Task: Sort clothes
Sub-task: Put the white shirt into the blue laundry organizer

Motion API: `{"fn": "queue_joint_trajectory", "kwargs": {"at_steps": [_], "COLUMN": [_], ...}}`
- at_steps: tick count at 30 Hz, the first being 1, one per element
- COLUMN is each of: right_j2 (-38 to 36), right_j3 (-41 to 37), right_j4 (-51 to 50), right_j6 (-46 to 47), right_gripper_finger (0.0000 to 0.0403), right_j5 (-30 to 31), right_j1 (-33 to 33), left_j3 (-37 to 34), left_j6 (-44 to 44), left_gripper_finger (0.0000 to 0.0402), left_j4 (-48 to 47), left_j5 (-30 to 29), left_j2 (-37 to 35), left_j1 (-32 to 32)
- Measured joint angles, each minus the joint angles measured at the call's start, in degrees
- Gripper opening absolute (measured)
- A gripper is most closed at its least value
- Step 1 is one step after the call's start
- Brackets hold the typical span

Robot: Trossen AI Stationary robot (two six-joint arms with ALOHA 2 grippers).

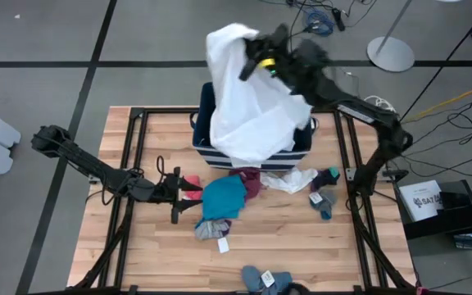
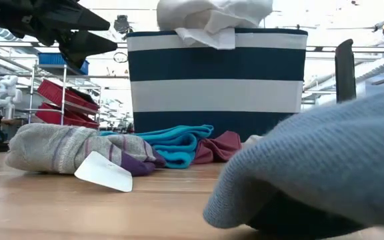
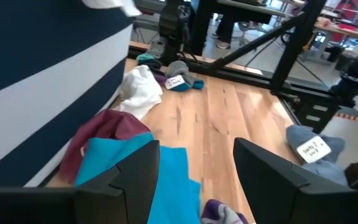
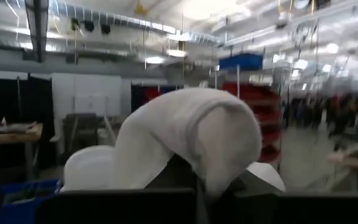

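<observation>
Light wooden table (image 1: 146,254) with plank top and black frame rails. On top, near the back: navy blue fabric bin with white stripes (image 1: 207,152). In front of the bin: soft teal cloth (image 1: 222,197), maroon piece (image 1: 252,182), small white cloth (image 1: 289,180). Beside those: grey striped sock with white tag (image 1: 213,231), teal and grey socks (image 1: 324,197). At the front edge: blue-grey socks (image 1: 267,280).

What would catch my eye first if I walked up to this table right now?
Most likely the large white garment, lifted by the right hand and draping into the navy striped bin at the table's far middle. Next, the bright teal cloth in the heap in front of the bin, with the left hand open beside it, raised well over the wood.
</observation>
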Motion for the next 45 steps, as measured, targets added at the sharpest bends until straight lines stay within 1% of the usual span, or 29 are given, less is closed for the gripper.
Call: {"fn": "queue_joint_trajectory", "kwargs": {"at_steps": [5,9,13,15,20,26,28,30,32,37,39,42,45], "right_j2": [5.32,7.33,6.73,5.37,1.6,0.34,0.52,1.14,1.89,5.97,8.52,12.63,15.72], "right_j3": [0.0,0.0,0.0,0.0,0.0,0.0,-0.05,-0.76,-2.15,-6.14,-7.16,-7.43,-7.41], "right_j4": [-1.45,-8.03,-22.22,-30.52,-49.17,-68.07,-74.21,-75.7,-73.78,-62.17,-59.27,-60.01,-64.97], "right_j6": [4.19,4.81,3.94,1.85,-2.07,0.38,1.44,1.78,1.78,1.65,1.58,1.6,1.6], "right_gripper_finger": [0.0,0.0,0.0,0.0,0.0,0.0,0.0,0.0,0.0,0.0,0.0,0.0,0.0], "right_j5": [-0.57,-0.55,-1.08,-2.08,-2.17,-7.69,-7.93,-7.79,-7.77,-8.17,-8.97,-9.28,-8.57], "right_j1": [-0.4,-0.4,0.06,0.4,0.95,0.89,0.91,0.92,0.89,0.82,0.82,0.82,0.82], "left_j3": [0.0,0.0,0.02,0.02,0.04,0.04,0.04,0.04,0.04,0.04,0.04,0.04,0.04], "left_j6": [0.09,0.38,0.49,0.68,1.4,1.44,1.44,1.44,1.45,1.49,1.52,1.75,1.79], "left_gripper_finger": [0.0215,0.0215,0.0215,0.0215,0.0215,0.0215,0.0215,0.0215,0.0215,0.0215,0.0215,0.0215,0.0215], "left_j4": [-0.02,-0.06,-0.09,-0.17,-0.24,0.36,0.45,0.46,0.54,0.72,0.72,0.74,0.71], "left_j5": [0.79,1.84,2.97,3.3,3.4,3.43,3.42,3.43,3.43,3.45,4.48,7.19,9.22], "left_j2": [0.0,0.0,0.0,0.0,0.0,0.0,0.0,0.0,0.0,0.0,0.0,0.0,0.0], "left_j1": [0.0,0.0,0.0,0.0,0.0,0.2,0.36,0.54,0.89,2.34,3.15,4.43,5.5]}}
